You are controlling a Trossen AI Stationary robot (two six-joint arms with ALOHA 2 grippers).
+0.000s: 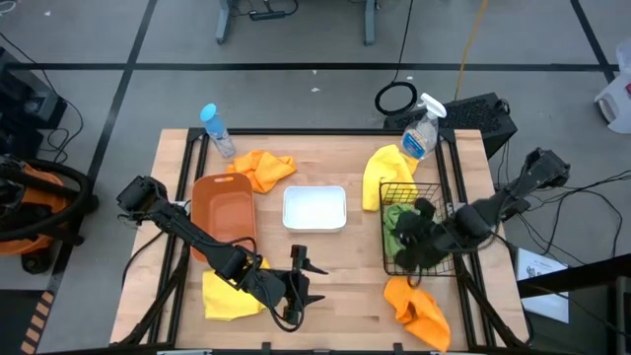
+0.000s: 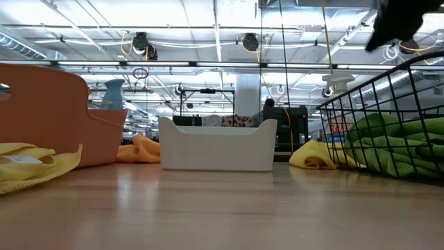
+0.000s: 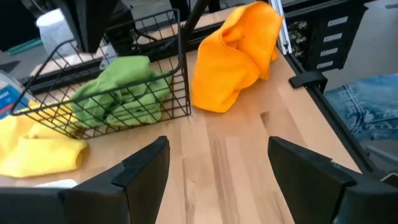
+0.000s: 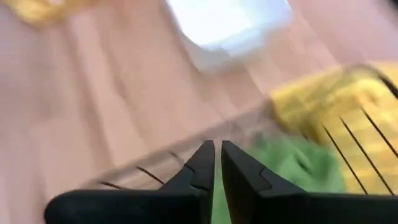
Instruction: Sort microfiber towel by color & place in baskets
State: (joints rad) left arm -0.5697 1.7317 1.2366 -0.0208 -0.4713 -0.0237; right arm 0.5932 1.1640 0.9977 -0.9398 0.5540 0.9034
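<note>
My left claw sits low near the front edge of the surface, its fingers partly open and holding nothing. My right claw hangs on the right side, fingers pressed together.

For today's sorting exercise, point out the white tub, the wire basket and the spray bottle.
white tub (image 1: 315, 208): high view, bare floor inside.
wire basket (image 3: 180, 68): left wrist view, corner wire of its wall.
spray bottle (image 1: 421, 138): high view, clear body.
</note>
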